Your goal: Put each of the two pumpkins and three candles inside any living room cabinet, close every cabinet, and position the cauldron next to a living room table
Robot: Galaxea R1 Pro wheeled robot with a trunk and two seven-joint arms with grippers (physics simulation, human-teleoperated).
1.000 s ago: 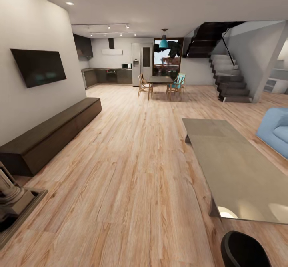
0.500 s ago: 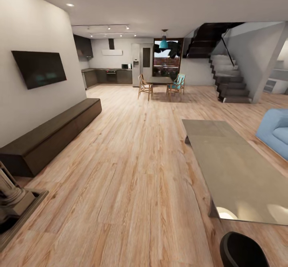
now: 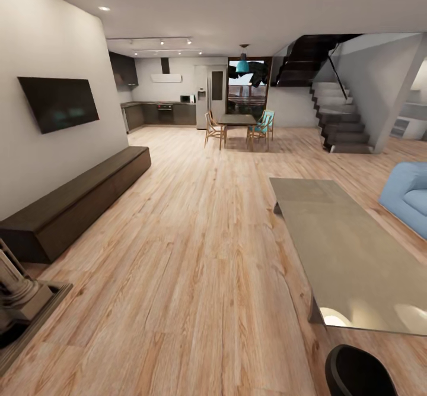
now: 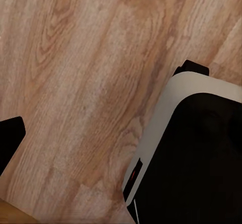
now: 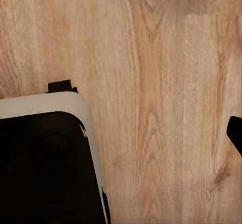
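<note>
Living room, robot in open floor. A long dark cabinet (image 3: 77, 197) runs along the wall under the TV (image 3: 58, 102), its front looking shut as far as can be judged at this angle. A glass-topped table (image 3: 350, 247) stands well apart from it, blue sofa (image 3: 412, 197) beyond. A dark rounded rim (image 3: 356, 372) sits just beside the table's near end; may be the cauldron, cannot confirm. Pumpkins and candles: not located.

Both wrist views look down on floorboards (image 4: 75, 83) and the robot's base (image 4: 196, 153). Jaws' opening on either arm: cannot tell; nothing seen held between them.

Step, by judgement: travelling or searching. This layout fits items yet to be fetched, or already stowed behind closed doors.
</note>
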